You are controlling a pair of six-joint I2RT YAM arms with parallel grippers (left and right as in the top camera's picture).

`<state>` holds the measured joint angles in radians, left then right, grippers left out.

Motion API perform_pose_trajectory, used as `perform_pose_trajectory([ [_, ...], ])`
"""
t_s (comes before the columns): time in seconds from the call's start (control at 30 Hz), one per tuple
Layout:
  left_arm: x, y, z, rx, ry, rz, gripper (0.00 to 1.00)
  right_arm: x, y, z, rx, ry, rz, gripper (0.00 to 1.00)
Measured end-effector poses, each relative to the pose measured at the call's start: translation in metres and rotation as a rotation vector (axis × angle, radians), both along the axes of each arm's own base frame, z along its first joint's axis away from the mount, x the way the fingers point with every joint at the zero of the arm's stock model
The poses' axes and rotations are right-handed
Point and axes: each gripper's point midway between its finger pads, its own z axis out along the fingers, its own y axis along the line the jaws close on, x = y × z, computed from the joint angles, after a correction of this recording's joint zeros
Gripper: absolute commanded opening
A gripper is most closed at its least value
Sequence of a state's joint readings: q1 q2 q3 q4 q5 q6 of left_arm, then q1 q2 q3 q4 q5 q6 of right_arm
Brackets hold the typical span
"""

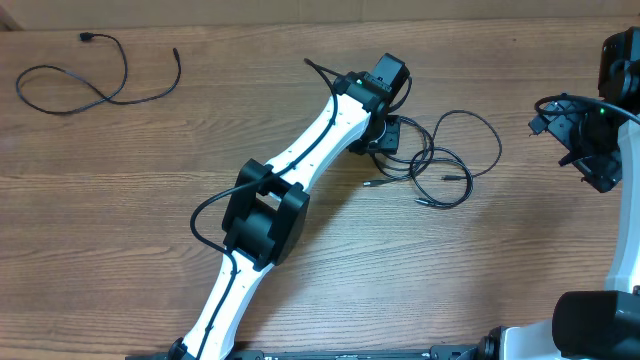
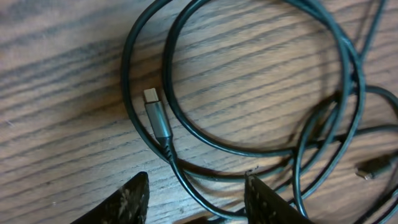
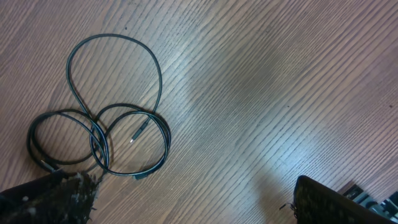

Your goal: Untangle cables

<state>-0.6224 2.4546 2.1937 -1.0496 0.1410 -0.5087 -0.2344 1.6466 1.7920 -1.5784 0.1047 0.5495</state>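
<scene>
A tangle of thin black cables lies in loops on the wooden table, right of centre. My left gripper is low over the tangle's left edge. In the left wrist view its fingers are open, with one cable strand running between the tips on the table. A plug with a silvery tip lies just ahead. My right gripper is far right, apart from the tangle. It is open and empty, and the looped cables show to its left.
One separate black cable lies loosely curved at the far left of the table. The left arm stretches diagonally from the front edge to the centre. The right arm base stands at the front right.
</scene>
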Motion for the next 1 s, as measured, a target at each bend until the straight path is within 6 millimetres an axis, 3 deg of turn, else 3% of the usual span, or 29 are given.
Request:
perform_pose_trajectory([
  [0.37, -0.003, -0.001, -0.015, 0.031, 0.016, 0.039, 0.33, 0.0, 0.0, 0.0, 0.0, 0.0, 0.0, 1.0],
  [0.73, 0.001, 0.008, -0.032, 0.103, -0.004, 0.061, 0.45, 0.0, 0.0, 0.0, 0.0, 0.0, 0.0, 1.0],
  [0.8, 0.002, 0.009, -0.033, 0.112, -0.01, 0.064, 0.33, 0.0, 0.0, 0.0, 0.0, -0.001, 0.0, 1.0],
  [0.87, 0.003, 0.012, -0.033, 0.123, -0.013, 0.066, 0.04, 0.0, 0.0, 0.0, 0.0, -0.002, 0.001, 1.0],
  [1.0, 0.003, 0.018, -0.034, 0.131, 0.0, 0.079, 0.04, 0.001, 0.0, 0.0, 0.0, -0.002, 0.0, 1.0],
])
